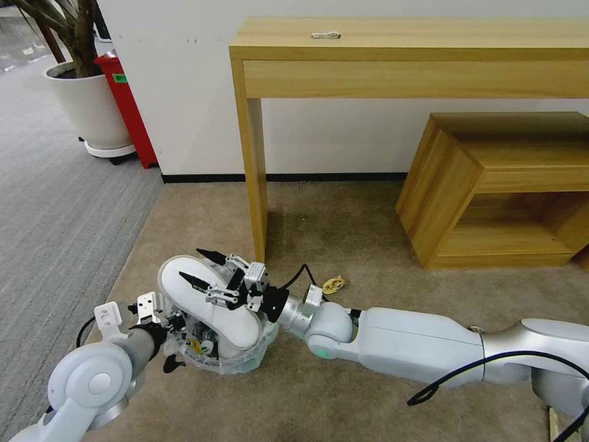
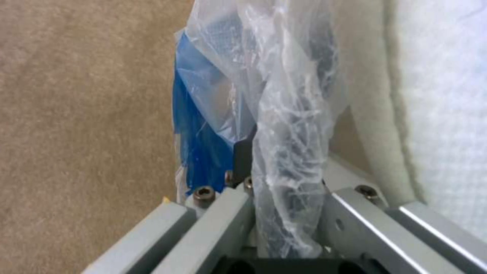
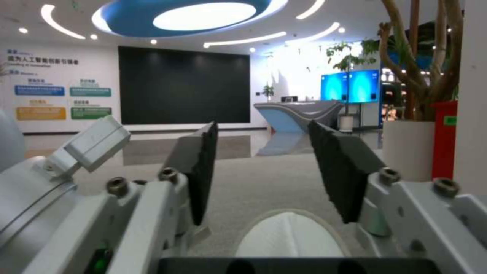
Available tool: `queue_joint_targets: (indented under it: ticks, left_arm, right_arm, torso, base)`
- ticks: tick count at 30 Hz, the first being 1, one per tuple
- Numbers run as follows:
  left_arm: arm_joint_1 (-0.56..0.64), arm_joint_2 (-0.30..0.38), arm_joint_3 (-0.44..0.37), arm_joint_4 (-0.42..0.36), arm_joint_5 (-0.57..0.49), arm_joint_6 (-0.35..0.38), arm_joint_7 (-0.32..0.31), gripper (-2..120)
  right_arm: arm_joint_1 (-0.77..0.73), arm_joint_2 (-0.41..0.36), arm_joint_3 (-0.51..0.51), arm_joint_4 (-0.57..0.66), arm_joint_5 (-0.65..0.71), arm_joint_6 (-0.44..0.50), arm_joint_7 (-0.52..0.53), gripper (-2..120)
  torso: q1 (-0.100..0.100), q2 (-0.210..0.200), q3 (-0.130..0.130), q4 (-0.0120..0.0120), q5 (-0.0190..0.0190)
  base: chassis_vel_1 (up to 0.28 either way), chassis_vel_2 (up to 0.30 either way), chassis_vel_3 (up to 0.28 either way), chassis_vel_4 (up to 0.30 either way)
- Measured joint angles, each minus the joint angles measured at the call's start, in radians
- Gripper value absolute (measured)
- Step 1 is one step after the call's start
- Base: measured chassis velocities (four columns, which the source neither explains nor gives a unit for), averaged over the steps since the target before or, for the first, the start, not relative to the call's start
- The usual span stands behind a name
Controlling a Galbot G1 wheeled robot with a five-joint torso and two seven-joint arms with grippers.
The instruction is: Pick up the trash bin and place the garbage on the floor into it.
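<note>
- Your right gripper [image 1: 197,266] is half open, empty, just above the slipper [image 1: 208,307] lying across the bin [image 1: 245,356].
- Your left gripper [image 1: 175,344] is clamped on the bin's plastic bag.

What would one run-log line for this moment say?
left tool: shut on trash bin's plastic bag | right tool: open above white slipper lying in bin | yellow scrap: on floor

place: office lobby or showroom | signs: reception desk [image 3: 299,114] and blue screens [image 3: 350,85] standing across the hall; ring light [image 3: 203,15] glowing overhead; wall posters [image 3: 40,91] hanging; potted tree [image 1: 86,92] sitting on grey carpet [image 1: 55,202]
</note>
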Motion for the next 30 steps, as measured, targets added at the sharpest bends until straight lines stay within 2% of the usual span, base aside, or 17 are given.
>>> queue_joint_targets:
  ticks: [5, 10, 18, 23, 30]
  left_arm:
    - [0.006, -0.003, -0.017, -0.016, -0.01, -0.004, -0.002, 0]
    - [0.003, -0.004, -0.034, -0.029, -0.033, -0.004, -0.009, 0]
    - [0.001, -0.004, -0.058, -0.007, -0.059, -0.005, -0.021, 0]
    - [0.007, -0.013, -0.072, -0.035, -0.087, -0.005, -0.03, 0]
    - [0.011, -0.002, -0.095, -0.013, -0.09, -0.007, -0.033, 0]
  right_arm:
    - [0.001, -0.015, 0.007, 0.001, -0.002, 0.002, -0.001, 36]
    - [0.002, -0.019, 0.01, 0.004, -0.003, 0.003, 0.0, 35]
    - [0.005, -0.022, 0.032, 0.011, 0.002, 0.002, 0.015, 32]
    - [-0.001, -0.023, 0.051, 0.009, 0.0, 0.002, 0.024, 32]
    - [-0.016, -0.04, 0.097, 0.01, -0.001, 0.002, 0.025, 32]
  torso:
    - [0.0, 0.0, 0.0, 0.0001, 0.0]
    - [0.0, 0.0, 0.0, -0.0001, 0.0]
    - [0.0, 0.0, 0.0, 0.0, 0.0]
    - [0.0, 0.0, 0.0, 0.0, 0.0]
    - [0.0, 0.0, 0.0, 0.0003, 0.0]
  base:
    - [0.0, 0.0, 0.0, 0.0]
    - [0.0, 0.0, 0.0, 0.0]
    - [0.0, 0.0, 0.0, 0.0]
    - [0.0, 0.0, 0.0, 0.0]
    - [0.0, 0.0, 0.0, 0.0]
